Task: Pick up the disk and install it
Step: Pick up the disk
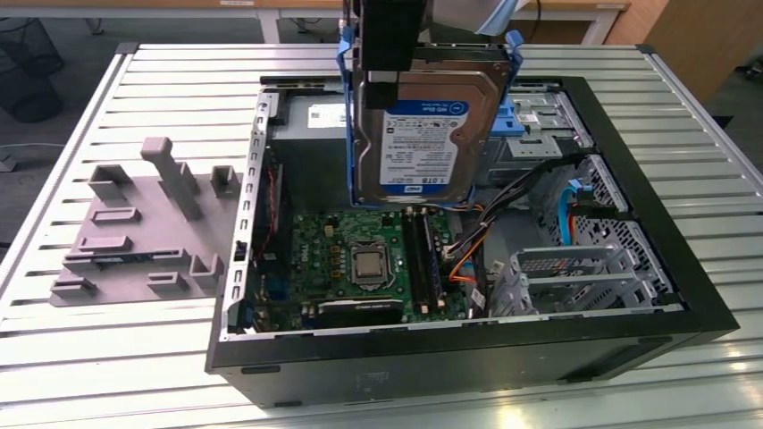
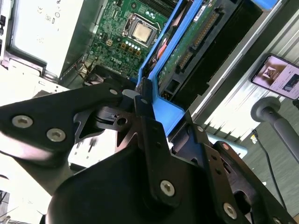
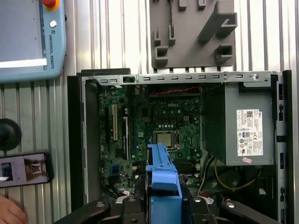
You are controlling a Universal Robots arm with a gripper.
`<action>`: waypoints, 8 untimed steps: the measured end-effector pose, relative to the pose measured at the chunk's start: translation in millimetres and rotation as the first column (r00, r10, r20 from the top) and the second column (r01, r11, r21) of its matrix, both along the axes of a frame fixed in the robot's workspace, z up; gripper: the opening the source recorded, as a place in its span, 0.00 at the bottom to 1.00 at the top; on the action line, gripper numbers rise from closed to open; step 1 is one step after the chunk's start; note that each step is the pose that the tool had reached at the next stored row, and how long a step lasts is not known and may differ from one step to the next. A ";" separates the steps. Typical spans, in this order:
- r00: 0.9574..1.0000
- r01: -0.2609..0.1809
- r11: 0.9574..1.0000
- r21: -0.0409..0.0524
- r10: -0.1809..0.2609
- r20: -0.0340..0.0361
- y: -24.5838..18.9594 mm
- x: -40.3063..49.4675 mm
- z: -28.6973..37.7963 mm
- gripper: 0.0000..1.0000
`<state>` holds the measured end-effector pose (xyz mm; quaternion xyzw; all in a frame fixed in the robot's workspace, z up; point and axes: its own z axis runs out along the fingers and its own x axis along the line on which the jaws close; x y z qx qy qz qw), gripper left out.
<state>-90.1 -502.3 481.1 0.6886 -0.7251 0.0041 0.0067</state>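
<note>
Slatted metal table [image 1: 96, 357] holding an open desktop computer case [image 1: 477, 362], seen in the exterior view. The gripper [image 1: 391, 79] enters at 12 o'clock, jaws clamped tight on the top blue rail of the disk [image 1: 435, 134]. The disk hangs upright in the air over the middle of the case, its white-and-blue label facing the camera and its lower edge above the green motherboard [image 1: 357, 259]. Inside the case, a grey power supply [image 1: 298, 112] sits at 11 o'clock and a silver drive cage [image 1: 573, 277] at 4 o'clock. A grey fixture plate [image 1: 131, 241] lies on the table at 9 o'clock, just beside the case. In the first wrist view, a phone [image 3: 25, 169] and a person's hand [image 3: 9, 212] rest on the table near the case.
</note>
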 end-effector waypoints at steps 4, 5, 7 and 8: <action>1.000 0.000 1.000 0.000 0.000 0.000 0.0 2.2 0.0 0.36; 1.000 0.000 1.000 0.000 0.000 0.000 0.0 2.3 0.0 0.36; 1.000 0.000 1.000 0.000 0.000 0.000 0.0 2.5 0.0 0.36; 1.000 0.000 1.000 0.000 0.000 0.000 0.0 2.6 0.0 0.36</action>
